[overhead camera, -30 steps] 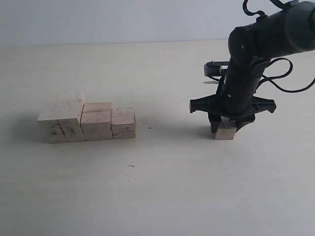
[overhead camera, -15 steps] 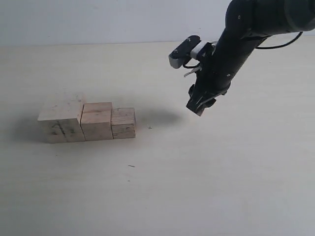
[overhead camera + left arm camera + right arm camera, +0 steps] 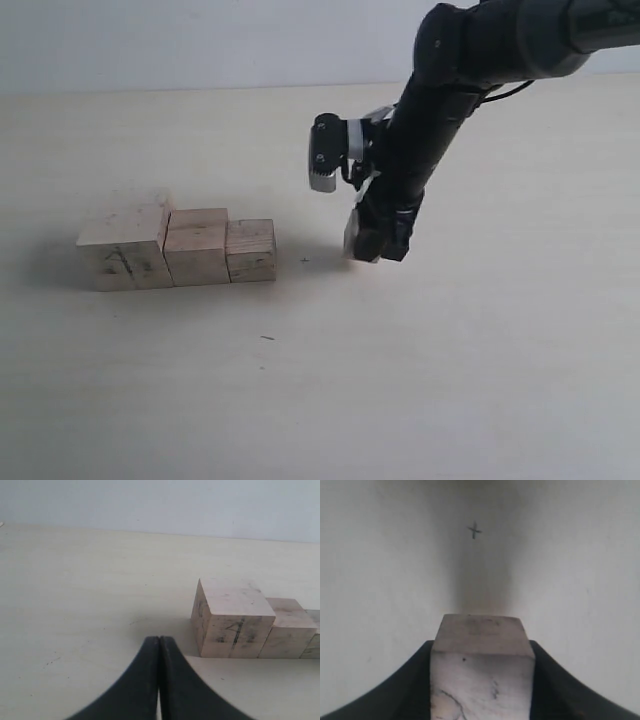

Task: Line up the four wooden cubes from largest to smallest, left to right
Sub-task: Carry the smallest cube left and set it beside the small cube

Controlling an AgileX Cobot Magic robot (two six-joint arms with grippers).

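Wooden smallest cube (image 3: 482, 680) is gripped in the right claw (image 3: 378, 240), close to the surface (image 3: 450, 380) and apart from the row, on its right. Largest cube (image 3: 122, 248), second cube (image 3: 196, 246) and third cube (image 3: 250, 250) sit touching, left to right. Left claw (image 3: 159, 680) is clenched, empty.

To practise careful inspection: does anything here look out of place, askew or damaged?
Nothing is askew. The largest cube, second cube and third cube sit touching, in size order. Only the dark scribbles on the largest cube's front stand out. The smallest cube is outside the row, held in the right gripper's fingers.
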